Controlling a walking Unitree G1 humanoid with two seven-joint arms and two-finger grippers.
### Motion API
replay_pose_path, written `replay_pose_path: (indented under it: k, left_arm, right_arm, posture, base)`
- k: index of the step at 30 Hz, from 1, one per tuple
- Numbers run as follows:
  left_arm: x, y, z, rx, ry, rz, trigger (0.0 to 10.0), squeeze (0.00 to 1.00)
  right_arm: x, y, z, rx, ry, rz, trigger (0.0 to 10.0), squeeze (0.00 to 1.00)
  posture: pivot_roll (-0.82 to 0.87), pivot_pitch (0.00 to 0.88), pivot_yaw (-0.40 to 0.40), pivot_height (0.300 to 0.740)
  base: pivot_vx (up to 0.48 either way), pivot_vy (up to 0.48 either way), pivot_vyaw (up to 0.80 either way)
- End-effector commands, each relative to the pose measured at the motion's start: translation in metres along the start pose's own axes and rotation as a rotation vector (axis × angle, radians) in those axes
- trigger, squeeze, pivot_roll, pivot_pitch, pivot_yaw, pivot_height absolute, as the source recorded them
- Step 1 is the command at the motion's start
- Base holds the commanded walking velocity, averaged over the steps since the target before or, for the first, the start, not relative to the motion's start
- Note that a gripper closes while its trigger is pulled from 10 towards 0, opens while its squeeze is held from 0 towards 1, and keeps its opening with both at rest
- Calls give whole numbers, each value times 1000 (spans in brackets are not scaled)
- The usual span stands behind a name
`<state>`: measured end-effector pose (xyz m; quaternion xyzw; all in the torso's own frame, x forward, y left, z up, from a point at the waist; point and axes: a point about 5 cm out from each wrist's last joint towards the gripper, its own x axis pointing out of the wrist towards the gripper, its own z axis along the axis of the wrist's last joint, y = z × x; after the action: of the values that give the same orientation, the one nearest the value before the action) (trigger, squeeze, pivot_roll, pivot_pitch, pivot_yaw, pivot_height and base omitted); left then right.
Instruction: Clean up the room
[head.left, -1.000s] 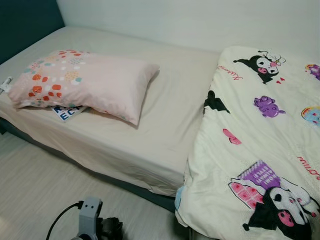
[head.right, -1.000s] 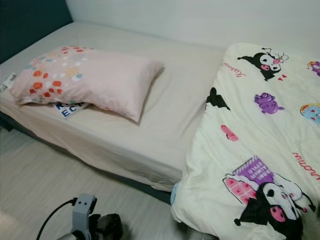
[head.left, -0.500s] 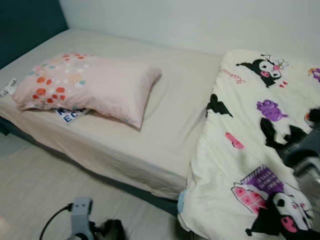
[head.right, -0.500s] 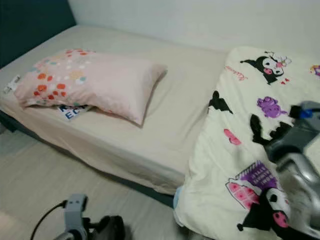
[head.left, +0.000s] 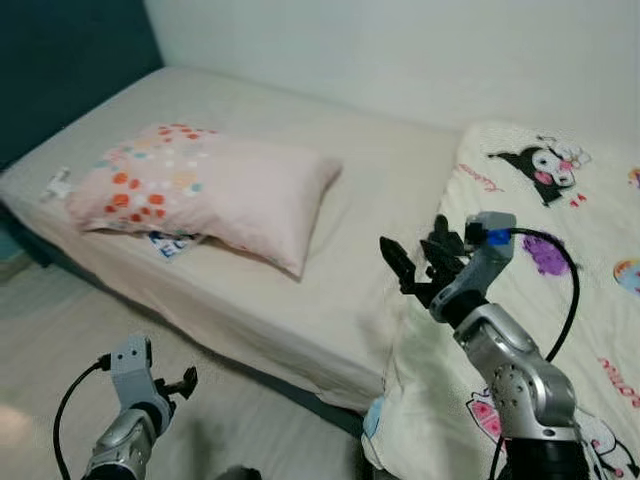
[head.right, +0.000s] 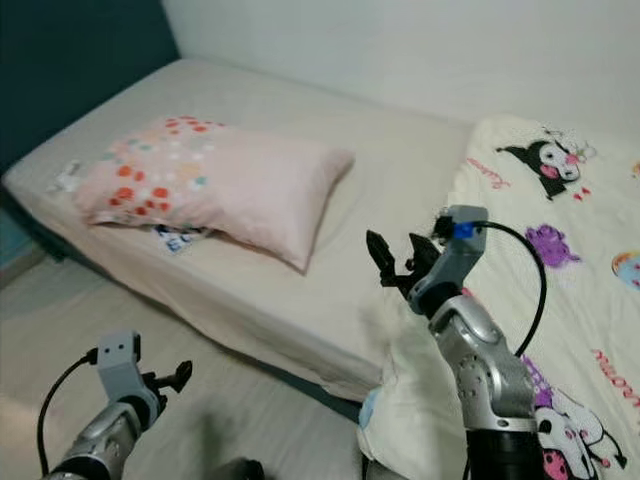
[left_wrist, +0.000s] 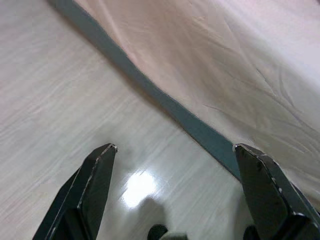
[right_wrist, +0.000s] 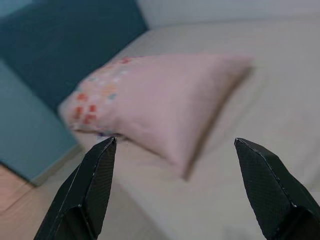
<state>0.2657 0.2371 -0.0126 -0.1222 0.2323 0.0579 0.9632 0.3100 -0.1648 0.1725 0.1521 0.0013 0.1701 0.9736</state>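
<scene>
The pink cloth pillow with orange dots looks soft and matt, as does the smooth beige bed sheet. The cream cartoon-print quilt is matt fabric. The pale wood-grain floor shines glossy.

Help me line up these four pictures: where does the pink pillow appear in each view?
Left eye view: the pink pillow lies on the bed sheet, left of centre.
Right eye view: same spot, left of centre.
Left wrist view: not in this picture.
Right wrist view: centre, blurred, between the right claw tips.
Shared landmark: the pillow's dotted end nearest the dark teal headboard.
</scene>
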Motion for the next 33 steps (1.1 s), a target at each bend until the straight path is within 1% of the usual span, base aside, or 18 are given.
replay_pose_path:
  k: [1, 12, 15, 17, 18, 20, 21, 22, 23, 24, 25, 26, 28, 29, 30, 31, 32, 33]
  left_arm:
    - [-6, 5, -16, 7, 68, 24, 10000, 0]
    - [-17, 5, -45, 29, 181, 51, 10000, 0]
    - [-23, 6, -60, 37, 245, 75, 10000, 0]
    - [-25, 6, -63, 37, 256, 79, 10000, 0]
    - [-27, 7, -67, 41, 276, 87, 10000, 0]
    - [-35, 10, -82, 45, 341, 115, 10000, 0]
    - [-35, 10, -82, 45, 341, 115, 10000, 0]
    - [-39, 11, -87, 52, 364, 123, 10000, 0]
    - [-39, 11, -87, 52, 364, 123, 10000, 0]
    - [-42, 12, -92, 62, 385, 122, 10000, 0]
    - [-44, 12, -97, 76, 409, 119, 10000, 0]
    - [-44, 12, -97, 76, 409, 119, 10000, 0]
    - [-48, 12, -101, 84, 427, 114, 10000, 0]
    - [-49, 13, -103, 80, 439, 122, 10000, 0]
    - [-49, 13, -103, 80, 439, 122, 10000, 0]
    - [-50, 15, -104, 77, 446, 125, 10000, 0]
    - [-51, 15, -104, 79, 452, 126, 10000, 0]
    - [-51, 16, -105, 86, 458, 127, 10000, 0]
  right_arm:
    - [0, -2, -5, -10, 1, -3, 10000, 0]
    - [4, -4, -14, -20, 4, 11, 10000, 0]
    - [5, -4, -24, -18, 33, 20, 10000, 0]
    - [5, -3, -27, -19, 40, 23, 10000, 0]
    - [5, -3, -31, -23, 55, 23, 10000, 0]
    - [0, -11, -56, -67, 155, -6, 10000, 0]
    - [0, -11, -56, -67, 155, -6, 10000, 0]
    - [-3, -16, -67, -94, 199, -21, 10000, 0]
    - [-3, -16, -67, -94, 199, -21, 10000, 0]
    - [-9, -24, -82, -111, 259, -45, 10000, 0]
    - [-20, -35, -101, -130, 337, -81, 10000, 0]
    - [-20, -35, -101, -130, 337, -81, 10000, 0]
    - [-39, -51, -128, -145, 446, -134, 10000, 0]
    - [-49, -57, -142, -218, 527, -156, 10000, 0]
    - [-49, -57, -142, -218, 527, -156, 10000, 0]
    - [-60, -63, -156, -326, 619, -191, 10000, 0]
    - [-68, -69, -164, -438, 670, -225, 10000, 0]
    - [-76, -71, -171, -382, 700, -227, 10000, 0]
  posture:
    - [-58, 98, 26, 671]
    - [-54, 98, 30, 706]
    - [-51, 102, 31, 721]
    - [-51, 102, 31, 726]
    - [-52, 102, 35, 731]
    - [-54, 102, 36, 740]
    - [-54, 102, 36, 740]
    - [-54, 102, 36, 740]
    - [-54, 102, 36, 740]
    - [-61, 100, 48, 740]
    - [-59, 100, 48, 740]
    - [-59, 100, 48, 740]
    - [-54, 101, 45, 740]
    - [-52, 101, 45, 740]
    - [-52, 101, 45, 740]
    - [-55, 100, 48, 740]
    - [-55, 100, 49, 740]
    - [-54, 99, 50, 740]
  base:
    - [0, 0, 0]
    - [0, 0, 0]
    - [0, 0, 0]
    - [0, 0, 0]
    - [0, 0, 0]
    - [0, 0, 0]
    - [0, 0, 0]
    - [0, 0, 0]
    - [0, 0, 0]
    - [0, 0, 0]
    - [0, 0, 0]
    - [0, 0, 0]
    - [0, 0, 0]
    - [-356, 0, 0]
    - [-356, 0, 0]
    - [-431, 0, 0]
    - [-428, 0, 0]
    - [-431, 0, 0]
